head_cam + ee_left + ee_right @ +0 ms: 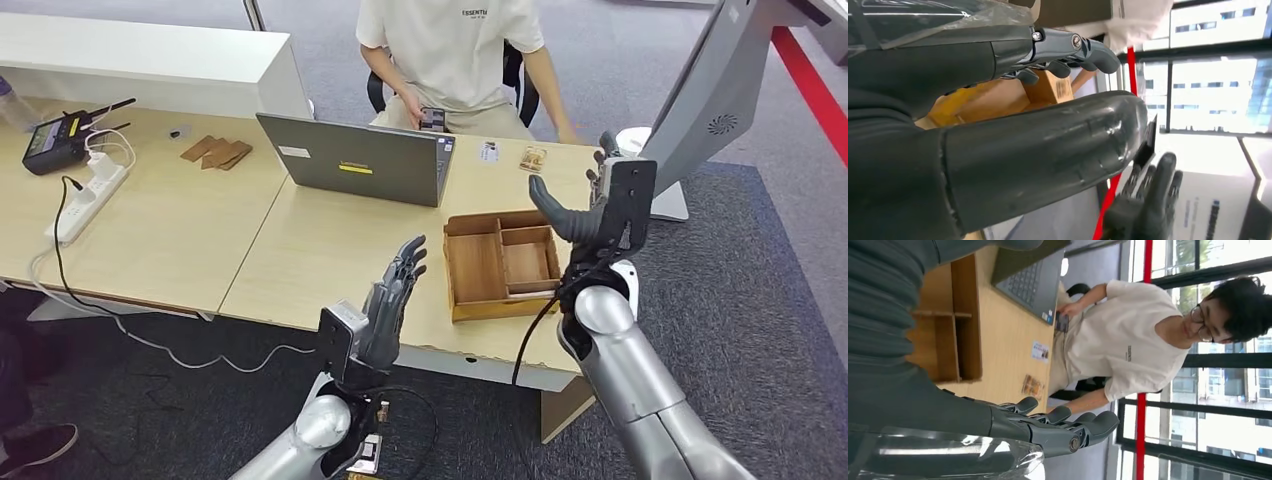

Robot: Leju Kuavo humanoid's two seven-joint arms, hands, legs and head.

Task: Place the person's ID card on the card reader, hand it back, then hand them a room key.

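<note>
A small white card (488,151) lies on the desk's far edge in front of the seated person (452,45); the right wrist view shows this card (1040,351) too. Beside it lies a small wooden tag (533,159) (1031,386). My left hand (393,302) is raised over the desk's near edge, fingers close together and holding nothing. My right hand (597,207) is lifted just right of the wooden tray (478,308), thumb spread, also holding nothing. In the left wrist view my left hand (1038,150) looms close, with the right hand (1148,200) beyond it.
An open grey laptop (355,160) stands between me and the person, who holds a phone (432,118). At the far left are a black device (58,142), a power strip (88,200) and flat wooden pieces (216,152). A monitor's back (715,90) rises at right.
</note>
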